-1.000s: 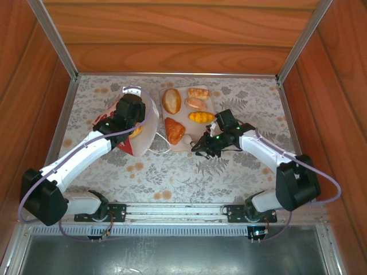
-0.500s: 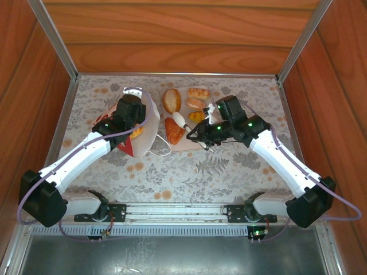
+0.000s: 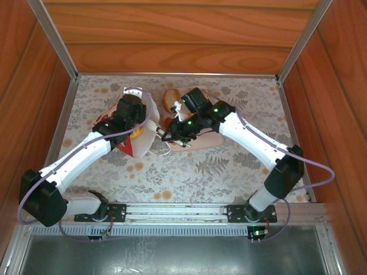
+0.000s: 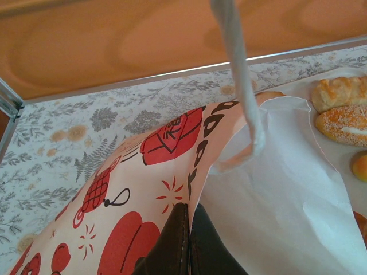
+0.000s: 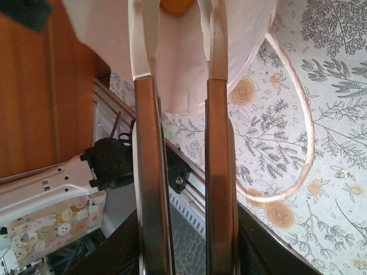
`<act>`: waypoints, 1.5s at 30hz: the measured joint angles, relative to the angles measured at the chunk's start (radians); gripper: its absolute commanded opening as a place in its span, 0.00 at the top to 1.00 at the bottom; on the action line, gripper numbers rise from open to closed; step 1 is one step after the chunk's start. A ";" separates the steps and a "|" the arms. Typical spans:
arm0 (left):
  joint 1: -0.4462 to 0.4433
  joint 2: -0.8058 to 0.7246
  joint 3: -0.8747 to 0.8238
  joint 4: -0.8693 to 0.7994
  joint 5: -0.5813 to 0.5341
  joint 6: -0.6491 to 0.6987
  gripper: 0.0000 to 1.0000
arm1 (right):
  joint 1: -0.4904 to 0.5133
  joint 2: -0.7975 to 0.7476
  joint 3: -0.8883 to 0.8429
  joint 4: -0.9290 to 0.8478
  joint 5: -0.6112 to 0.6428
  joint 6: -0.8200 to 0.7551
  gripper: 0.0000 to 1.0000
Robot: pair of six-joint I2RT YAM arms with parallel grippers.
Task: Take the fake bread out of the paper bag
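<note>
I'm clamping paper bag (image 3: 142, 137) rim with left gripper (image 4: 188, 226), centre-left of top view; right gripper (image 5: 178, 23) is hovering at its mouth, jaws slightly parted, holding tongs. Most fake bread (image 4: 343, 91) is sitting on tray (image 3: 207, 141); one orange piece (image 5: 175, 4) inside bag remaining.

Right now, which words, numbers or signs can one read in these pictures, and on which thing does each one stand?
No text can be read with certainty.
Paper bag: dark curly marks run along its edge beside the red drawings; they may be letters, but they cannot be read.
Sticker: small cartoon animal faces, too small to show any words.
</note>
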State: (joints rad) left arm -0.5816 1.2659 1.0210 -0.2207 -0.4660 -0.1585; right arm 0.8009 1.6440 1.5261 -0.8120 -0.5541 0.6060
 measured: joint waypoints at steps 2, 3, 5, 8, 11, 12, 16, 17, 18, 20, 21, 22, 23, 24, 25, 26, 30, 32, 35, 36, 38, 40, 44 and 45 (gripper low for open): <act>0.000 0.000 0.000 0.002 -0.001 -0.003 1.00 | 0.000 0.049 0.016 -0.004 -0.012 -0.008 0.62; 0.000 0.001 0.000 0.003 -0.001 -0.005 1.00 | 0.000 0.074 0.024 -0.005 -0.019 -0.011 0.61; 0.000 0.003 0.000 0.005 -0.002 -0.010 1.00 | 0.000 0.116 0.036 -0.006 -0.030 -0.018 0.60; 0.000 0.008 0.000 0.015 -0.004 -0.019 1.00 | 0.000 0.168 0.055 -0.015 -0.048 -0.025 0.58; 0.000 0.011 -0.001 0.020 -0.006 -0.026 1.00 | 0.000 0.211 0.080 -0.024 -0.066 -0.031 0.55; 0.000 0.012 -0.001 0.021 -0.008 -0.027 1.00 | 0.000 0.222 0.090 -0.026 -0.073 -0.033 0.54; 0.000 0.012 -0.001 0.026 -0.009 -0.033 1.00 | 0.000 0.260 0.117 -0.027 -0.098 -0.038 0.52; 0.000 0.012 -0.002 0.026 -0.009 -0.034 1.00 | 0.000 0.266 0.119 -0.028 -0.103 -0.040 0.51; 0.000 0.012 -0.002 0.027 -0.009 -0.035 1.00 | 0.000 0.272 0.123 -0.032 -0.106 -0.040 0.51; 0.000 0.012 -0.005 0.032 -0.009 -0.037 1.00 | 0.000 0.284 0.130 -0.036 -0.113 -0.041 0.50; 0.000 0.012 -0.007 0.036 -0.009 -0.038 1.00 | 0.000 0.292 0.134 -0.040 -0.116 -0.043 0.50; 0.000 0.013 -0.007 0.038 -0.009 -0.038 1.00 | 0.000 0.300 0.138 -0.043 -0.120 -0.043 0.49; 0.000 0.014 -0.007 0.042 -0.009 -0.038 1.00 | 0.000 0.307 0.143 -0.047 -0.124 -0.044 0.49; 0.000 0.016 -0.007 0.045 -0.009 -0.039 1.00 | 0.000 0.315 0.147 -0.049 -0.127 -0.045 0.49; 0.000 0.018 -0.007 0.047 -0.009 -0.039 1.00 | 0.000 0.323 0.151 -0.051 -0.131 -0.045 0.48; -0.001 0.021 -0.007 0.049 -0.009 -0.039 1.00 | 0.000 0.329 0.153 -0.052 -0.133 -0.045 0.48; -0.004 0.026 -0.007 0.051 -0.009 -0.039 1.00 | -0.001 0.352 0.169 -0.061 -0.144 -0.043 0.47; -0.006 0.026 -0.007 0.053 -0.009 -0.038 1.00 | -0.003 0.364 0.179 -0.061 -0.153 -0.040 0.46; -0.007 0.026 -0.008 0.056 -0.008 -0.038 1.00 | -0.005 0.380 0.181 -0.053 -0.166 -0.026 0.45; -0.007 0.026 -0.010 0.058 -0.007 -0.038 1.00 | -0.006 0.386 0.181 -0.048 -0.170 -0.021 0.45; -0.007 0.026 -0.018 0.071 -0.003 -0.037 1.00 | -0.010 0.401 0.185 -0.038 -0.181 -0.010 0.45; -0.007 0.026 -0.024 0.073 0.003 -0.037 1.00 | -0.016 0.413 0.193 -0.029 -0.186 0.000 0.46; -0.008 0.026 -0.027 0.074 0.017 -0.037 1.00 | -0.024 0.432 0.213 -0.007 -0.197 0.026 0.45; -0.008 0.026 -0.029 0.075 0.020 -0.036 1.00 | -0.024 0.436 0.217 -0.002 -0.201 0.030 0.45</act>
State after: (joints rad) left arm -0.5892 1.2922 0.9924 -0.1459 -0.4458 -0.1947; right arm 0.7765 2.0804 1.7435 -0.8139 -0.7547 0.6361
